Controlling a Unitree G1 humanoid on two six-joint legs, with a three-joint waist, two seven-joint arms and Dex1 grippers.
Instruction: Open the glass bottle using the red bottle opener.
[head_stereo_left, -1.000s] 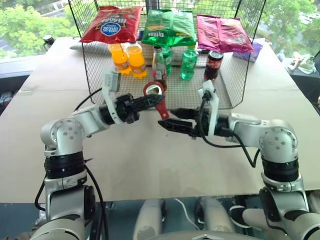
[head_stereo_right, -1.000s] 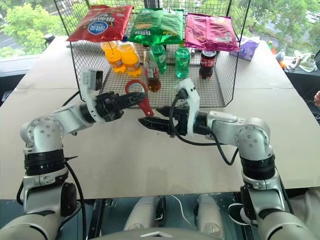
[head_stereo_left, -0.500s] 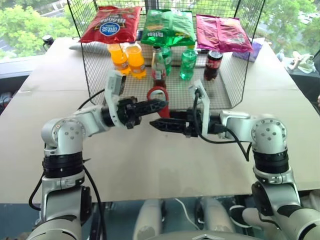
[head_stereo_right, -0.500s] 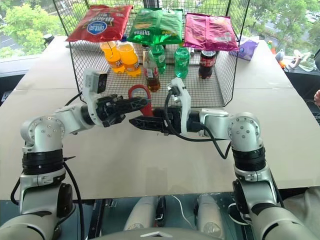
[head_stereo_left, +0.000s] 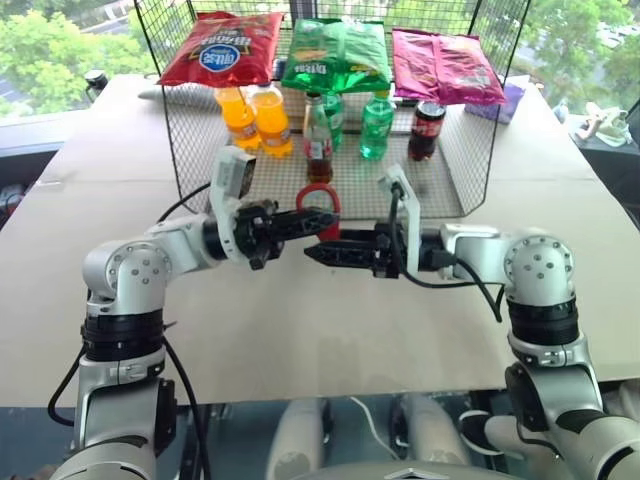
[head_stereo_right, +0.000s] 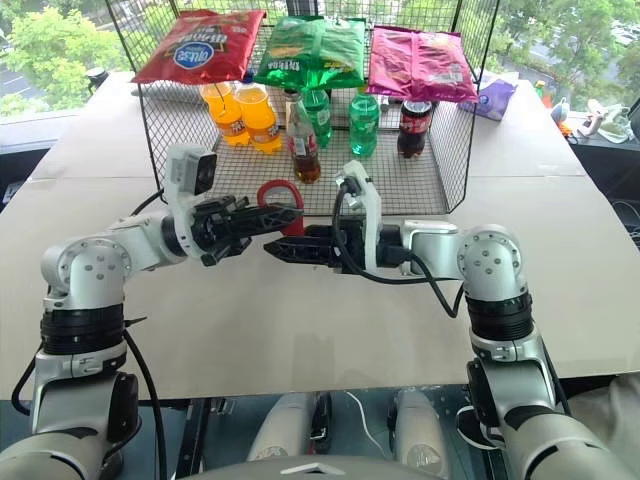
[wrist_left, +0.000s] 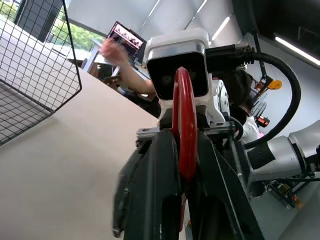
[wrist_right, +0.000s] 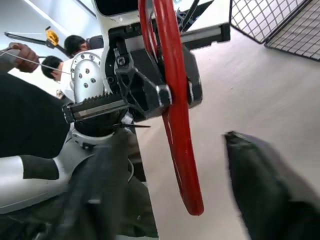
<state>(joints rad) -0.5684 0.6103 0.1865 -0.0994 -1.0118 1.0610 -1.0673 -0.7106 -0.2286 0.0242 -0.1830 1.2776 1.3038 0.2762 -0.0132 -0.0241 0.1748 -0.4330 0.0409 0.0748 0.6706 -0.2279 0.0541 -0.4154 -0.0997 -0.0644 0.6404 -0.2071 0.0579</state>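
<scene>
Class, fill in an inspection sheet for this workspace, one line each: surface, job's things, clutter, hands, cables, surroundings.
Surface: tan table, bare in front of the wire basket.
Job's things: red opener held above the table by the left hand; glass bottle upright in the basket, cap on.
Clutter: orange bottles, green bottles, cola bottle in the basket; three snack bags on its top.
Hands: left shut on the opener's ring; right hand meets it from the opposite side, fingers apart either side of the handle, not gripping.
Cables: black cable looped at the right wrist; another by the left.
Surroundings: windows with trees; people in the wrist views.
</scene>
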